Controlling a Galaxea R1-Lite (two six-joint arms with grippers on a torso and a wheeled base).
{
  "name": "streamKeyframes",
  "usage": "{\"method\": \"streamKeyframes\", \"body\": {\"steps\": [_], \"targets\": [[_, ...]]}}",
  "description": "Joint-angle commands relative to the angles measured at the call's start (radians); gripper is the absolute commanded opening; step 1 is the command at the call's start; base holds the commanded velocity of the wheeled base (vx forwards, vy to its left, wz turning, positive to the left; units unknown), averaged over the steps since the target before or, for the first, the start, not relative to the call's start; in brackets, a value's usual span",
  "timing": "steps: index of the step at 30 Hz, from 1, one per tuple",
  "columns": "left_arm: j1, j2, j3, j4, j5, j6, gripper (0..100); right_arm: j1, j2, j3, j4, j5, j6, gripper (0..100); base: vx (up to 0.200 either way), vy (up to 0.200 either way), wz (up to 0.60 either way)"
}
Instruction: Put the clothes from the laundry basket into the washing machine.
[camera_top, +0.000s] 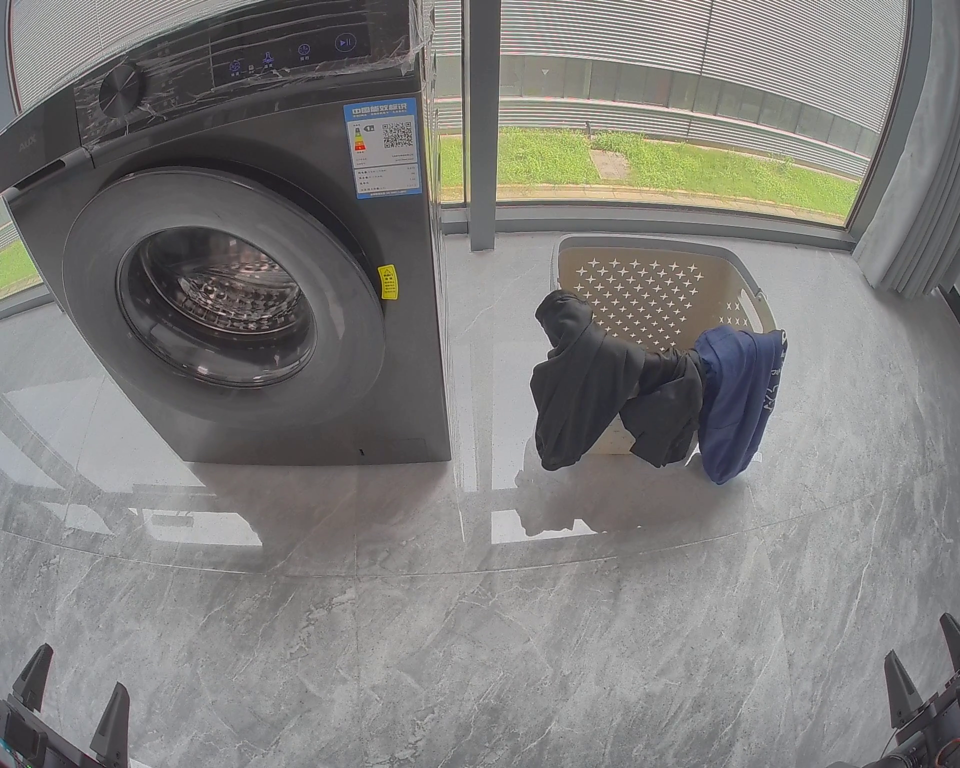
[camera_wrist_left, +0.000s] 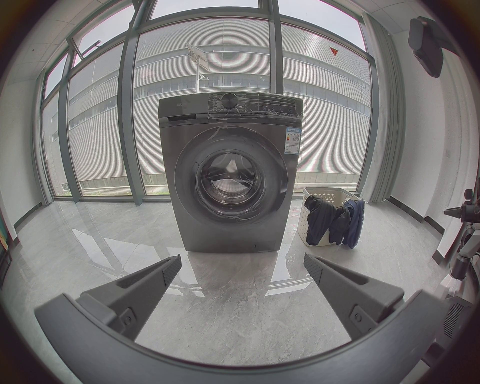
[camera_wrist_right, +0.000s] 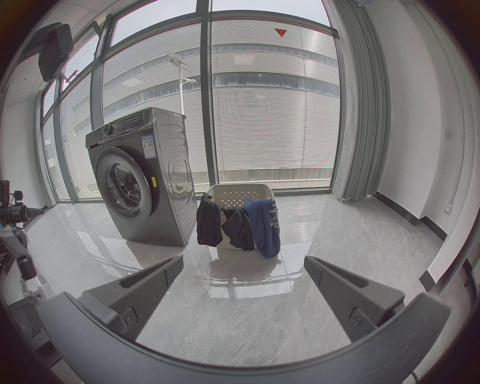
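Black clothes (camera_top: 585, 385) and a blue garment (camera_top: 738, 400) hang over the near rim of the cream laundry basket (camera_top: 650, 275). The basket stands on the floor (camera_top: 500, 640) just right of the washing machine (camera_top: 400, 330), whose round door (camera_top: 220, 300) is shut. The head view looks down on the basket's star-pierced far wall; the left wrist view faces the drum (camera_wrist_left: 229, 180) head-on. Both arms sit low and near, well apart from the basket. The left tool (camera_top: 78, 672) and the right tool (camera_top: 918, 640) each spread wide, holding nothing.
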Motion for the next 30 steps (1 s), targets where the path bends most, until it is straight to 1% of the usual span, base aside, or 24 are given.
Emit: {"method": "streamKeyframes", "body": {"steps": [1,25,30], "targets": [[0.0,-0.013,0.016,0.0,0.0,0.0,100,0.0,-0.012,0.018,0.0,0.0,0.0,100,0.0,-0.2,0.0],[0.0,-0.013,0.016,0.0,0.0,0.0,100,0.0,-0.012,0.018,0.0,0.0,0.0,100,0.0,-0.2,0.0],[0.0,-0.013,0.016,0.0,0.0,0.0,100,0.002,-0.012,0.018,0.0,0.0,0.0,100,0.0,0.0,0.0]]}}
